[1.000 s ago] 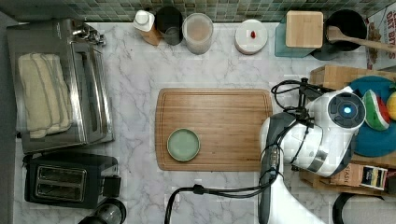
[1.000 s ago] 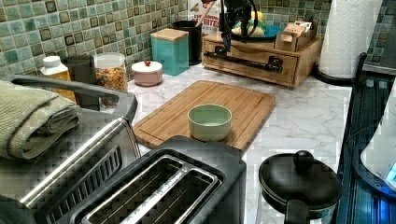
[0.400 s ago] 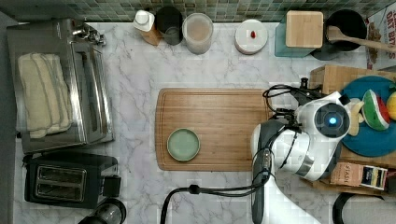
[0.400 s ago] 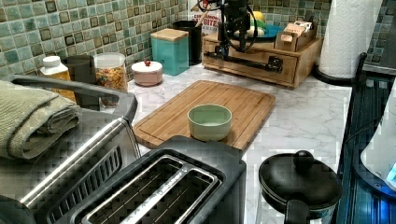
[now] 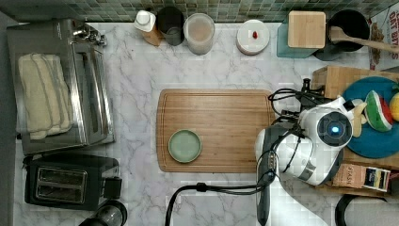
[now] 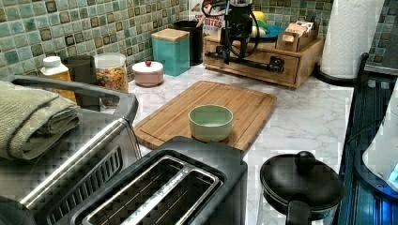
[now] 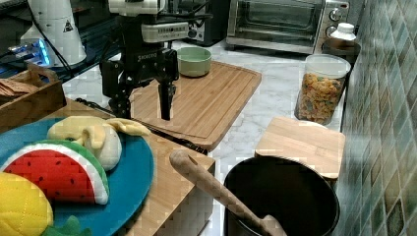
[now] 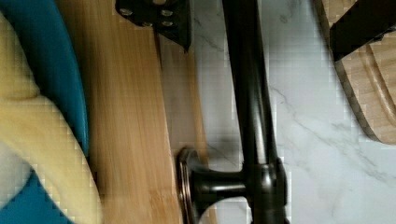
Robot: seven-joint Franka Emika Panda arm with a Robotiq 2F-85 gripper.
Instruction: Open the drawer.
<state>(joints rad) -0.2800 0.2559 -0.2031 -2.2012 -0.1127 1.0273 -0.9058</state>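
Hanging above the front of a light wooden drawer [image 6: 256, 63], the black two-fingered gripper [image 7: 145, 105] of the white robot arm has its fingers spread apart, holding nothing. The drawer sits in a low wooden box at the far end of the white marble counter [image 6: 305, 117] in the left view, behind a large flat wooden cutting board with rounded corners [image 5: 216, 129]. A round blue plate of toy fruit [image 7: 123, 182] rests on top of the box. The drawer looks shut or nearly so.

Running along the drawer front is a long black metal bar handle [image 8: 252, 93]. In the wrist view the bar passes between the two black fingers [image 8: 163, 16], one near the wooden front and one over the edge of the cutting board, neither touching the bar.

To do this step well, the gripper probably needs to come lower until the bar lies between the pads, then close squarely on it. After that, a straight level pull toward the cutting board should slide the drawer out. Pulling at an angle could jam it or drag the whole box. A small pale green bowl [image 5: 185, 146] stands on the board, well apart from the gripper.
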